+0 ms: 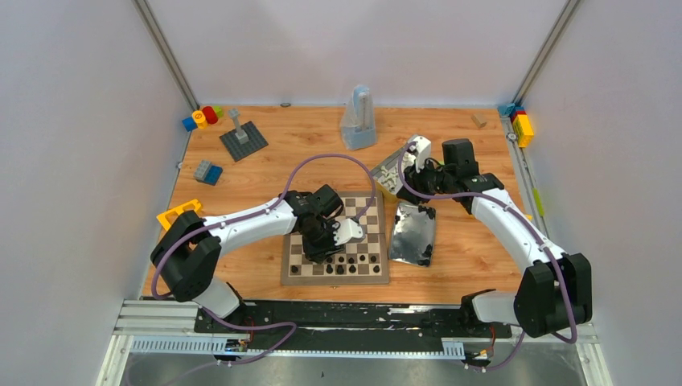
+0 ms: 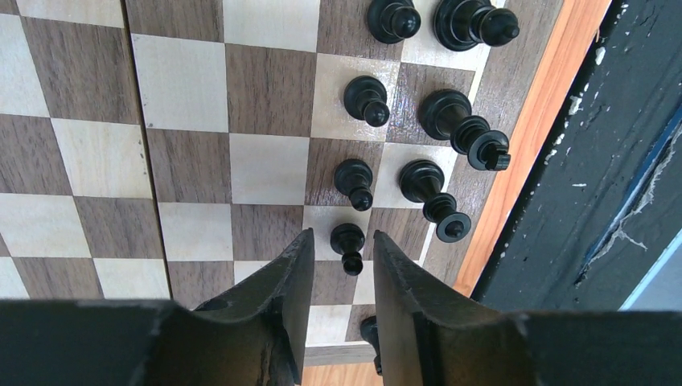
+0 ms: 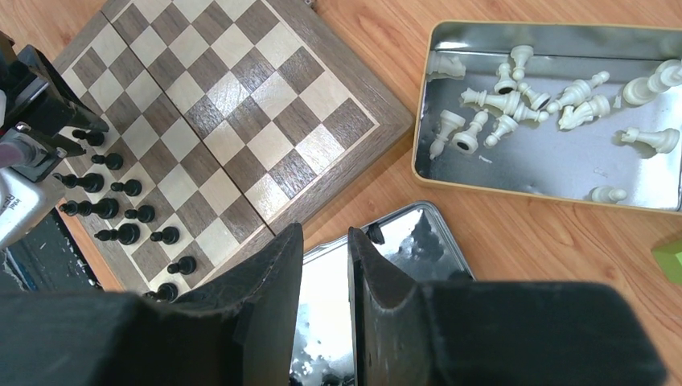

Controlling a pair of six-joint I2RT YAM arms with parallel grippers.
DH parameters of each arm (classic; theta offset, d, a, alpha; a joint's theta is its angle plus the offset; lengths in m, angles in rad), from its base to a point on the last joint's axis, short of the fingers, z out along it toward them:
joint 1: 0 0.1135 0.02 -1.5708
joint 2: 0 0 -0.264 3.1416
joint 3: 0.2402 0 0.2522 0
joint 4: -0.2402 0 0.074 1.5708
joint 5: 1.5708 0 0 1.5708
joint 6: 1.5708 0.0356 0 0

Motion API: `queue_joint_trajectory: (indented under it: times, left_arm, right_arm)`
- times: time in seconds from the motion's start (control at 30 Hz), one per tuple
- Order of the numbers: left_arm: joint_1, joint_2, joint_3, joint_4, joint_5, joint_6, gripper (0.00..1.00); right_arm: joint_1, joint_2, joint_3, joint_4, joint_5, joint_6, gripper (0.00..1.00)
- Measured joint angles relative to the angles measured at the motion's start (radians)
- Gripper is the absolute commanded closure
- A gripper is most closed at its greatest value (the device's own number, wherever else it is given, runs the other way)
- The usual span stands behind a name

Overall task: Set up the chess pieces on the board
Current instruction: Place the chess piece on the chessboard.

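The left gripper (image 2: 344,235) is seen with jaws narrowly parted around a black pawn (image 2: 348,243), untouched, among black pieces (image 2: 450,121) ranked at the board's (image 2: 185,80) 6 o'clock edge. The right gripper (image 3: 323,233), narrowly parted and empty, is held above a tin lid (image 3: 402,241). White pieces (image 3: 515,96) are seen lying in a tin (image 3: 555,173) at the board's 1 o'clock.

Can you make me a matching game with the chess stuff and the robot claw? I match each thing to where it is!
Things:
1. glossy black chess pieces
2. cream-white chess pieces
3. left claw

Places:
A. lying in the shiny rectangular metal tin
B. open, with a small black pawn between its fingers
C. standing on the checkered wooden board

Pairs: 1-C, 2-A, 3-B
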Motion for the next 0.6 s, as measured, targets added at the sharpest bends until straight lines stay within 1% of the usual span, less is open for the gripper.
queue_joint_trajectory:
  times: [0.1,0.23,0.43,0.6]
  left_arm:
    - [0.000,0.000,0.000,0.002,-0.003,-0.003,0.53]
    - [0.000,-0.005,0.000,0.007,-0.019,-0.006,0.50]
    - [0.000,-0.040,0.000,0.016,-0.047,-0.008,0.44]
    - [0.000,-0.077,0.000,0.022,-0.070,-0.010,0.35]
  right_arm:
    - [-0.006,0.000,0.000,-0.014,0.000,-0.006,0.71]
    - [-0.017,0.004,0.002,-0.040,0.013,-0.026,0.70]
    - [-0.020,0.004,-0.006,-0.103,0.085,-0.081,0.69]
    - [-0.021,0.008,-0.039,-0.153,0.148,-0.119,0.69]
